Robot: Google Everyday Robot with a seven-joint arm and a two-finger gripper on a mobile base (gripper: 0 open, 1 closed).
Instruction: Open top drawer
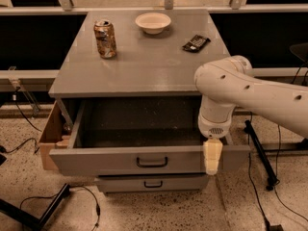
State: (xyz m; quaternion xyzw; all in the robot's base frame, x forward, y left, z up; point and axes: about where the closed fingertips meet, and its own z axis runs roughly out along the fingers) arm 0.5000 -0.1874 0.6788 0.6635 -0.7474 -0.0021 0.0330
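The wide grey top drawer [115,160] with a small black bar handle [152,162] stands pulled far out of the grey cabinet [144,69]. The cream gripper [212,158] hangs before the right part of the drawer's front; whether it is clenched or released, I cannot tell. On the cabinet stand a brownish drink can [105,39], a white bowl [153,22] and a dark packet [196,43]; their writing is unreadable.

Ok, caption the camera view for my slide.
Top drawer stands open, gripper at the right end of its front; can, bowl and dark packet on the cabinet top.
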